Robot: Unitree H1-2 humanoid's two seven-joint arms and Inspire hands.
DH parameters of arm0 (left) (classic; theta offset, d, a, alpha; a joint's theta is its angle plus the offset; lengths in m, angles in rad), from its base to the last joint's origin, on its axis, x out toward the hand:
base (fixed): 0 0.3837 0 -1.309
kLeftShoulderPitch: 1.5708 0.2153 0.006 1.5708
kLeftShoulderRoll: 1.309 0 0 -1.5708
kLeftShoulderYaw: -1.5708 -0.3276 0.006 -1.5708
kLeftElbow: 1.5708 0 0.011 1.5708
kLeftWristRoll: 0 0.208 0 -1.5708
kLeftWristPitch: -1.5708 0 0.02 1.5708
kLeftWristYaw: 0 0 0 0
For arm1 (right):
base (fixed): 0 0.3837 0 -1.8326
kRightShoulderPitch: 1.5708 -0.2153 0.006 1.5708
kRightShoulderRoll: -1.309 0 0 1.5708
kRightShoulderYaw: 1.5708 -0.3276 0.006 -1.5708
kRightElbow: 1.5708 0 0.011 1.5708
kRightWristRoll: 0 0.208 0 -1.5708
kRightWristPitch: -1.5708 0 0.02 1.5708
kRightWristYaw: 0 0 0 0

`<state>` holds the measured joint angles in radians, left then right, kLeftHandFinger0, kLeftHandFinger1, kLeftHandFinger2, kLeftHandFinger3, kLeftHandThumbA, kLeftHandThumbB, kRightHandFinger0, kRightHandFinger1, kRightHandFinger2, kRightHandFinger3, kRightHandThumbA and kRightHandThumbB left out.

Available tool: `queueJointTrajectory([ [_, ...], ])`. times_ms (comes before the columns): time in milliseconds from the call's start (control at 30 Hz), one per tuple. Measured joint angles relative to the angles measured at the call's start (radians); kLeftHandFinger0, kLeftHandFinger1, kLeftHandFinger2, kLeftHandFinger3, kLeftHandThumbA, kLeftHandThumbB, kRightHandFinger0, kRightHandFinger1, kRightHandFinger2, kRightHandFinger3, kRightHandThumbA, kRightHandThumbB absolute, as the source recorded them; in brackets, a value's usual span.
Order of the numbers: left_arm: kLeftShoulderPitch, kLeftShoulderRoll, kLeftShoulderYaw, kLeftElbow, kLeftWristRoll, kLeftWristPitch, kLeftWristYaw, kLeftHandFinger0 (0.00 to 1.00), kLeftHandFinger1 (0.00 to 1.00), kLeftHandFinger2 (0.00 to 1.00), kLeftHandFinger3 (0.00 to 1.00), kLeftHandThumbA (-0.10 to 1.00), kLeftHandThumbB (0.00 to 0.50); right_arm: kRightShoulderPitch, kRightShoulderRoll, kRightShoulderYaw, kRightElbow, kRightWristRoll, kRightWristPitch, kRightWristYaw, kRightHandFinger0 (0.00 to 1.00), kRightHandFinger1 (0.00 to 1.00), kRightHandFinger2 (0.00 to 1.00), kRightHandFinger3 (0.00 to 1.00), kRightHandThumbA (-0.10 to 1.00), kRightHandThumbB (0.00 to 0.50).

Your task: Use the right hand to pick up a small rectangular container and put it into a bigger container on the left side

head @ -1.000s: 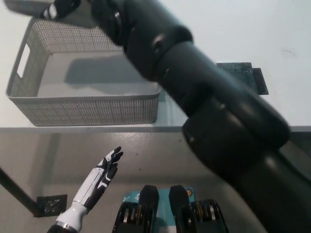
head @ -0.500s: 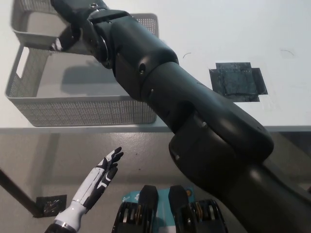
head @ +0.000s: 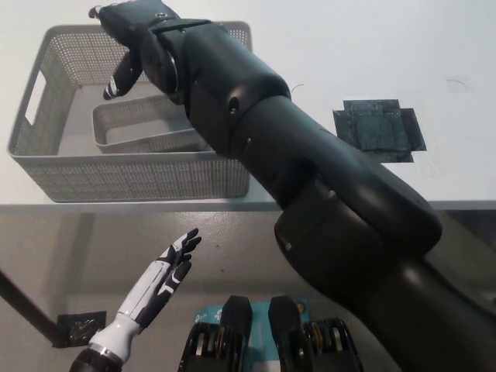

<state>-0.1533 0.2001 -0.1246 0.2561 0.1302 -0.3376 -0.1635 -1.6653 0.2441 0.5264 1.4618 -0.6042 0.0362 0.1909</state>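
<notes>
I see the small rectangular container [head: 139, 128] lying inside the big mesh basket [head: 132, 178] on the left part of the white bench [head: 349, 54], toward the basket's near right side. My right hand [head: 128, 35] hangs just above it with its fingers [head: 118, 80] spread loose and empty, clear of the container. My left hand [head: 167, 275] rests low, below the bench edge, its fingers held straight and slightly apart.

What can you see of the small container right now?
The small container is a grey mesh rectangular tray, open-topped and empty as far as visible. It sits upright on the floor of the big basket, set slightly askew. The right robot hand hangs above it, fingers apart, not touching. The black arm hides its right end.
</notes>
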Motion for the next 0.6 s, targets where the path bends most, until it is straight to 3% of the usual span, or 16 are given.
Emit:
queueJointTrajectory([
  [133, -0.005, 0.0, -0.001, 0.0, 0.0, 0.001, 0.0, 1.0, 1.0, 1.0, 1.0, 1.0, 0.277, -0.011, -0.04, -0.034, -0.006, 0.016, -0.024, 0.0, 1.0, 1.0, 1.0, 1.0, 1.0, 0.5],
  [200, -0.005, 0.0, -0.001, 0.0, 0.0, 0.001, 0.0, 1.0, 1.0, 1.0, 1.0, 1.0, 0.284, -0.022, -0.063, -0.054, -0.009, 0.026, -0.04, -0.004, 1.0, 1.0, 1.0, 1.0, 1.0, 0.457],
  [267, -0.005, 0.0, -0.001, 0.0, 0.0, 0.001, 0.0, 1.0, 1.0, 1.0, 1.0, 1.0, 0.29, -0.049, -0.122, -0.094, -0.029, 0.047, -0.077, -0.016, 1.0, 1.0, 1.0, 1.0, 1.0, 0.457],
  [300, -0.006, 0.0, -0.001, 0.0, -0.001, 0.001, 0.0, 1.0, 1.0, 1.0, 1.0, 1.0, 0.291, -0.065, -0.157, -0.123, -0.04, 0.059, -0.093, -0.019, 1.0, 1.0, 1.0, 1.0, 1.0, 0.416],
  [433, -0.006, 0.0, 0.001, 0.0, -0.001, 0.002, 0.0, 1.0, 1.0, 1.0, 1.0, 1.0, 0.263, -0.103, -0.279, -0.191, -0.116, 0.097, -0.146, -0.022, 1.0, 1.0, 1.0, 1.0, 1.0, 0.341],
  [500, -0.006, 0.0, 0.001, 0.002, -0.001, 0.002, 0.0, 1.0, 1.0, 1.0, 1.0, 1.0, 0.267, -0.098, -0.335, -0.215, -0.194, 0.111, -0.162, -0.02, 1.0, 1.0, 1.0, 1.0, 1.0, 0.385],
  [600, -0.006, 0.0, 0.001, 0.006, -0.001, 0.002, 0.0, 1.0, 1.0, 1.0, 1.0, 1.0, 0.268, -0.042, -0.41, -0.246, -0.345, 0.129, -0.168, -0.009, 1.0, 1.0, 1.0, 1.0, 1.0, 0.353],
])
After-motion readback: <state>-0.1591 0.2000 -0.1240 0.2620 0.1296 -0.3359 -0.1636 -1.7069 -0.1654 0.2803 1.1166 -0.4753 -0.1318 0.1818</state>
